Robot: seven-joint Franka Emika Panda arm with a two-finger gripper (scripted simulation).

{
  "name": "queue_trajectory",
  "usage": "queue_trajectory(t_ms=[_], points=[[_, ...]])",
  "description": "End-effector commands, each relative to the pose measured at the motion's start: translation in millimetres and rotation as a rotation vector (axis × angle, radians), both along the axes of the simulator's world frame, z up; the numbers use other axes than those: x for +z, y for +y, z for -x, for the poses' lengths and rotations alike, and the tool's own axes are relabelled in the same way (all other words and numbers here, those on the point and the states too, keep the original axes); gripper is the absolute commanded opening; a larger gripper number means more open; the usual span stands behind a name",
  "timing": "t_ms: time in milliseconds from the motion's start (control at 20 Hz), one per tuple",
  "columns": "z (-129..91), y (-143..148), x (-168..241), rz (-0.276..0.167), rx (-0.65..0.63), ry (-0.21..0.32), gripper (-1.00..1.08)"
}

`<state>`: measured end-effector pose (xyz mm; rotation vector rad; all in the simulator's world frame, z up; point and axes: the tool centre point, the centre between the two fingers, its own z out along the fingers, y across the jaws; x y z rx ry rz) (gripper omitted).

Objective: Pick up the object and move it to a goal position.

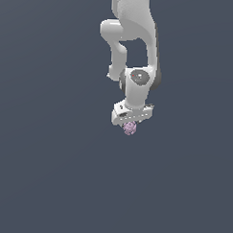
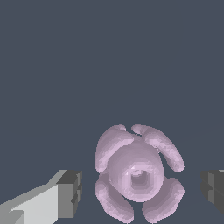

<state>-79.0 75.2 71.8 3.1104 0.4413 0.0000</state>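
My hand hangs spread wide with the object sitting between my fingers, touching neither, so I judge I should keep it centred and close evenly on its lumpy lobes before lifting.

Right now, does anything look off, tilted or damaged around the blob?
Nothing stands out. The pink blob looks whole and sits between the open end effector fingers, with a gap on each side. The grey floor around it shows no debris.
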Motion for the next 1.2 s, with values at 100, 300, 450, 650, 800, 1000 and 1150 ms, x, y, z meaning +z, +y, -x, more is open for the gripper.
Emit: queue_trajectory(t_ms=[100,300,450,650,800,1000,1150], points=[[1.2,0.3,-21.3,0.000,0.001,0.000,1.00],[0.8,0.5,-30.5,0.000,0.002,0.000,1.00],[0.6,0.5,-31.6,0.000,0.002,0.000,-1.00],[0.6,0.5,-31.6,0.000,0.002,0.000,-1.00],[0.6,0.5,-31.6,0.000,0.002,0.000,-1.00],[-0.6,0.8,-29.6,0.000,0.002,-0.003,-1.00],[-1.5,2.0,-25.6,0.000,0.002,-0.003,-1.00]])
